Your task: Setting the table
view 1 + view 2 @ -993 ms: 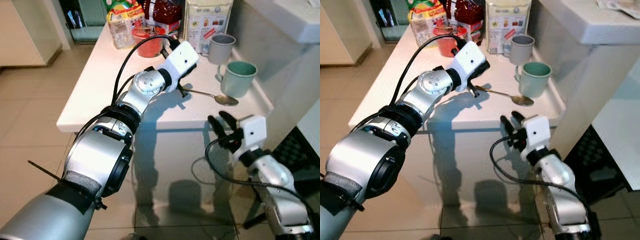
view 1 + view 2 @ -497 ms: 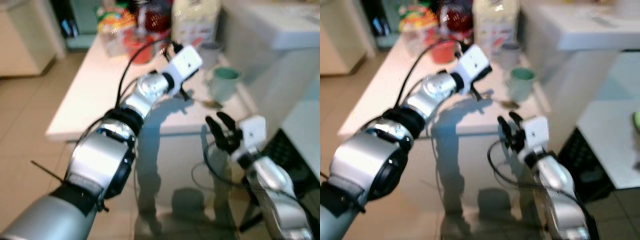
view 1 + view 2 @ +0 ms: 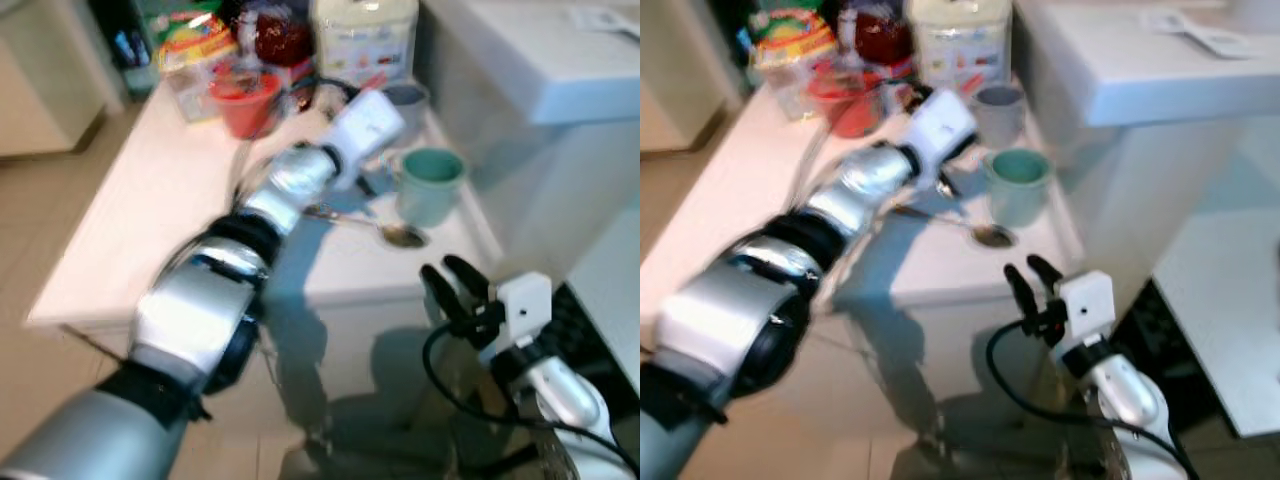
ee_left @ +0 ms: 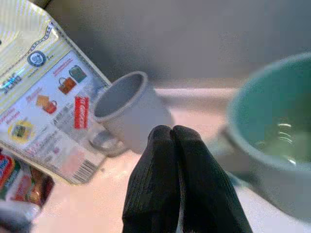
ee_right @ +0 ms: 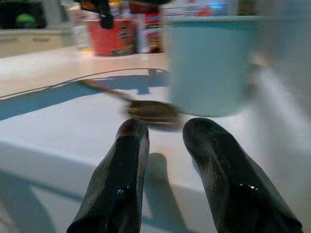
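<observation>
a white table [image 3: 130, 215] stands on a beige tiled floor [image 3: 40, 190], with a taller white counter [image 3: 540, 60] just beside its far right end. the head views are somewhat blurred. at the back of the table sit a red cup [image 3: 243, 100], colourful food packets [image 3: 195, 50] and a pale printed bag [image 3: 365, 35]. in front of the bag stands a grey mug [image 3: 408, 97], and nearer the table's front edge a teal mug [image 3: 428, 185]. a metal spoon [image 3: 370, 226] lies flat on the table just beside the teal mug, its bowl pointing toward the right corner and its handle running back under the left arm.

the left arm reaches out over the table, and the left gripper [image 4: 174, 133] hangs above the spot between the two mugs, close over the spoon's handle. in the left wrist view its two black fingers [image 4: 158, 170] press flat against each other with nothing between them, the grey mug just past their tips and the teal mug's rim beside them.

the right gripper [image 3: 452, 280] is held low in front of the table's right corner, at about the height of the tabletop edge and apart from everything on it. its fingers [image 5: 119, 170] stand a narrow gap apart, empty, and point toward the spoon's bowl and the teal mug, as the right wrist view shows.
</observation>
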You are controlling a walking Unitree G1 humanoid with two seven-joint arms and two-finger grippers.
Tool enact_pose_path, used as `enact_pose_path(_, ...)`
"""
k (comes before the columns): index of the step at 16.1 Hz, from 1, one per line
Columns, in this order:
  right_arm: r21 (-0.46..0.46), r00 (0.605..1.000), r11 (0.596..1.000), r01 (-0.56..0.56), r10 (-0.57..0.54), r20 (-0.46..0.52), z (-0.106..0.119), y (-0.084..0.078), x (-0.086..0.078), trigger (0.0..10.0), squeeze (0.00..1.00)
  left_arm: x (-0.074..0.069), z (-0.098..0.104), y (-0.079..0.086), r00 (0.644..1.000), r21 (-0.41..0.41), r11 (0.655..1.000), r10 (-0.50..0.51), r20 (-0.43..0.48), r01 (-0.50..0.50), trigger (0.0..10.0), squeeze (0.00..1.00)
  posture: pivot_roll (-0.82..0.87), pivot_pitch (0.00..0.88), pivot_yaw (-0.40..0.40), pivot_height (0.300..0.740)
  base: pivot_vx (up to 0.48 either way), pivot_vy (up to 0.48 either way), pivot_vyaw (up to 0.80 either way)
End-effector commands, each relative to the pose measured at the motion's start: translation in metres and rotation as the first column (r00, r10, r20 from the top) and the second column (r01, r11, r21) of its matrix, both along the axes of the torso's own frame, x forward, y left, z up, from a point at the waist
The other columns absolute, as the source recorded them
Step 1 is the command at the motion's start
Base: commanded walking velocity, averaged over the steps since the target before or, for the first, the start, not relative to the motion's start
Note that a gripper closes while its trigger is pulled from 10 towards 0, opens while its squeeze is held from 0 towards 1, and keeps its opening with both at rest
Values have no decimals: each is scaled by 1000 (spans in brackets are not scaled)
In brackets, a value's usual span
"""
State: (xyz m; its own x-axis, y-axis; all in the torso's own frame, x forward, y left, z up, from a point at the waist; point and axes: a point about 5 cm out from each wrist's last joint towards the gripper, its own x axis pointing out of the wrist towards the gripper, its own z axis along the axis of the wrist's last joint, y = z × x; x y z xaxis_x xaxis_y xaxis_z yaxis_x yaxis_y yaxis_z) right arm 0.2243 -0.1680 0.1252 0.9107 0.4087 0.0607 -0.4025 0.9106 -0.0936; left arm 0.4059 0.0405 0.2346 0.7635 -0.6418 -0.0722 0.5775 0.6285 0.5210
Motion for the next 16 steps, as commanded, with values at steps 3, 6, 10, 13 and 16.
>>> enact_pose_path(3,-9,1000,1000,-3,3,0,1,-3,-1,10000,0,-5,-4,-16,999,18,999,-41,-9,41,10000,0,-175,0,91,740,0,0,0)
enact_pose_path(6,-2,1000,1000,-31,31,8,5,0,-5,10000,0,-5,-8,-15,998,62,997,-49,-24,51,10000,0,-181,0,98,740,0,0,0)
enact_pose_path(10,-5,999,999,-48,48,6,5,1,-9,10000,0,-6,-12,-14,997,119,991,-62,-35,65,10000,0,-189,0,105,740,0,0,0)
enact_pose_path(13,-9,998,999,-53,53,14,11,1,-11,10000,0,-9,-29,-8,986,302,941,-121,-116,151,10000,0,-200,0,115,740,0,0,0)
enact_pose_path(16,-11,998,999,-51,51,28,19,2,-11,10000,0,-11,-41,3,974,428,880,-141,-175,204,10000,0,-204,0,121,740,0,0,0)
